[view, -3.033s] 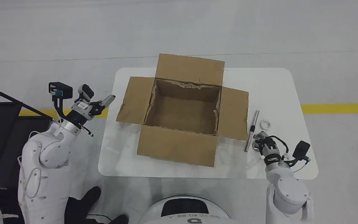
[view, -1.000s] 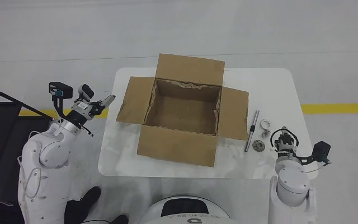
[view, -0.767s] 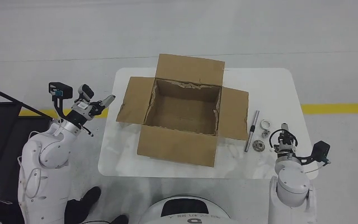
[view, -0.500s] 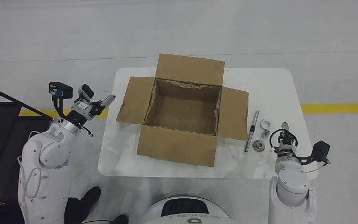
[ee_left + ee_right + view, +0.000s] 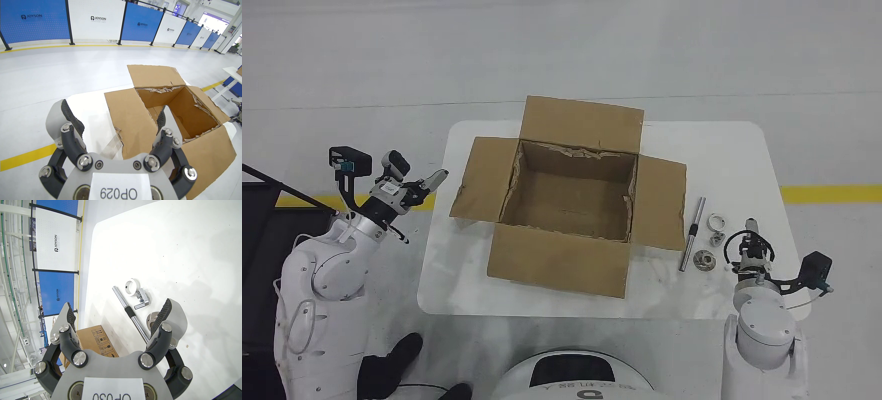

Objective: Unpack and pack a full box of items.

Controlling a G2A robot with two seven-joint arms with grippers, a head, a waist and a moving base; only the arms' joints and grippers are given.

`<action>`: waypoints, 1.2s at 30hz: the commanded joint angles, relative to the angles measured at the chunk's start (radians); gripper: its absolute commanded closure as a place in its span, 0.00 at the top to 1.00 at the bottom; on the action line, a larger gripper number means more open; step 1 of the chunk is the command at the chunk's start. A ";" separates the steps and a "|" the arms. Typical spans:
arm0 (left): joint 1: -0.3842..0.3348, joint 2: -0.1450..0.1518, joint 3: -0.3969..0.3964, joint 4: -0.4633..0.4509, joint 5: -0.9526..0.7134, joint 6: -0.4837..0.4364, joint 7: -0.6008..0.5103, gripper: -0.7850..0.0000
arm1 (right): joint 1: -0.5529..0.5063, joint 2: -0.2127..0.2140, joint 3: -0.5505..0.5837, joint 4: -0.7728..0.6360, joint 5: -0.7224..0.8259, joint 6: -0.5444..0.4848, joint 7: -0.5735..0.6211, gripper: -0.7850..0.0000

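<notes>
Four metal parts, a rod (image 5: 693,233), ring (image 5: 718,221), clamp block (image 5: 716,238) and flange (image 5: 704,261), lie on your desk (image 5: 722,150) beside the open cardboard box (image 5: 572,195), seen from the top. Your left wrist view has the left claw (image 5: 115,111) spread wide, facing the cardboard box. Your right wrist view has the right claw (image 5: 119,304) wide, near the flange.

The box (image 5: 582,125) is brown, the bench (image 5: 722,160) white, the rod (image 5: 121,299) silver with a black band, the floor stripe (image 5: 832,193) yellow.
</notes>
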 commanded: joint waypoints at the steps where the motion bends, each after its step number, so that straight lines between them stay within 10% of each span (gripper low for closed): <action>1: 0.000 0.000 0.000 0.000 0.000 0.000 0.000 1.00 | 0.000 0.000 0.000 0.000 0.000 0.000 0.000 1.00; 17: -0.033 0.012 -0.025 0.001 -0.124 0.053 -0.092 1.00 | -0.154 0.002 -0.064 -0.137 -0.044 -0.233 -0.063 1.00; 36: -0.033 0.013 -0.028 -0.006 -0.133 0.052 -0.105 1.00 | -0.161 0.001 -0.063 -0.141 -0.044 -0.237 -0.080 1.00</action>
